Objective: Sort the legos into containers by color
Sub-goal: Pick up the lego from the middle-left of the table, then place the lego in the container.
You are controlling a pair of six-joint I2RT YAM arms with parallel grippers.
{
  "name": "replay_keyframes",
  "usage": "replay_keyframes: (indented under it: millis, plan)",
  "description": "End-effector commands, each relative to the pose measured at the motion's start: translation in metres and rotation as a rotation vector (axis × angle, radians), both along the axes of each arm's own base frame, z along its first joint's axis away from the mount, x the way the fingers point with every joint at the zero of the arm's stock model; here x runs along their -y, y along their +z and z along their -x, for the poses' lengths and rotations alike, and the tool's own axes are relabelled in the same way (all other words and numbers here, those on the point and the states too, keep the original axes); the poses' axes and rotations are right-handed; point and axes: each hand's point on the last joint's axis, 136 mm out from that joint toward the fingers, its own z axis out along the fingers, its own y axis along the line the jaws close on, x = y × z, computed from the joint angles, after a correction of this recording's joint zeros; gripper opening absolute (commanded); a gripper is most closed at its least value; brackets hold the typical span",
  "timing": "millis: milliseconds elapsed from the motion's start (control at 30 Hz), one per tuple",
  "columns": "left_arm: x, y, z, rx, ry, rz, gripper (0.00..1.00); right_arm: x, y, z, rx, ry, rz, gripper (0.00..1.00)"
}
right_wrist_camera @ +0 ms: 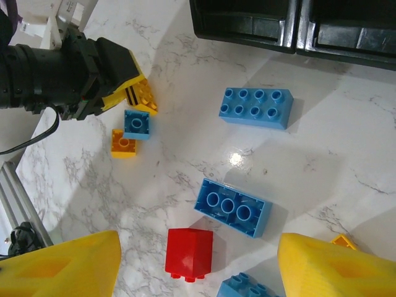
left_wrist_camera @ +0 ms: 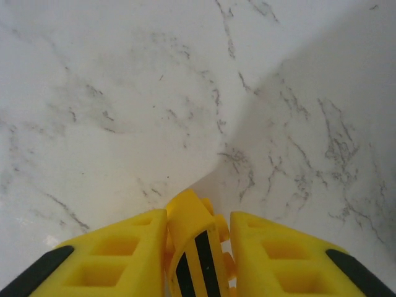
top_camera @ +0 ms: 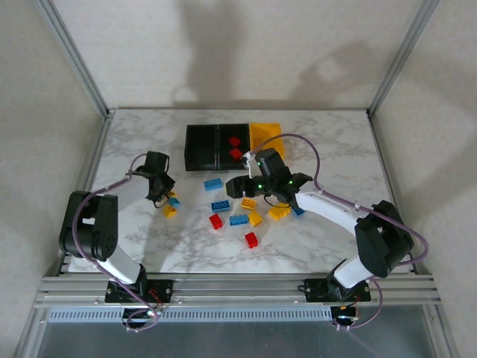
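Left gripper (left_wrist_camera: 198, 213) clenched on yellow brick (left_wrist_camera: 197, 253), at left of top view. Yellow bin (top_camera: 264, 134) lies up-right of it, beyond two black bins (top_camera: 201, 130). Right gripper (right_wrist_camera: 199, 244) spread, empty, nearer that bin.

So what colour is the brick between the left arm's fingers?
The brick is yellow with black stripes, clearest in the left wrist view.
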Motion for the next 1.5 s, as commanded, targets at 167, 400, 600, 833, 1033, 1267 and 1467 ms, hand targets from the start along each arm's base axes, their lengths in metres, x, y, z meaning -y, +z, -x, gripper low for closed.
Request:
replay_keyframes:
  millis: [167,400,600,833,1033,1267,1467]
  plan:
    - [-0.001,0.008,-0.008,0.005,-0.016,0.0,0.17,0.001,0.009,-0.006,0.03,-0.015,0.009,0.68]
    - [0.006,0.037,-0.036,0.058,-0.067,0.01,0.12,0.002,0.014,-0.011,0.037,-0.027,-0.002,0.67]
    - [0.017,0.076,-0.063,0.13,-0.121,-0.01,0.1,-0.003,0.022,-0.014,0.047,-0.019,-0.033,0.67]
    - [0.06,0.109,-0.101,0.191,-0.24,-0.019,0.11,-0.016,0.036,-0.023,0.061,0.002,-0.067,0.67]
    - [0.099,0.116,-0.136,0.193,-0.337,-0.057,0.11,-0.022,0.048,-0.027,0.066,0.003,-0.101,0.67]
    - [0.119,0.099,-0.168,0.135,-0.392,-0.137,0.1,-0.016,0.043,-0.025,0.058,-0.013,-0.078,0.67]
    - [0.12,0.087,-0.172,0.093,-0.402,-0.207,0.11,-0.014,0.043,-0.025,0.061,-0.01,-0.069,0.67]
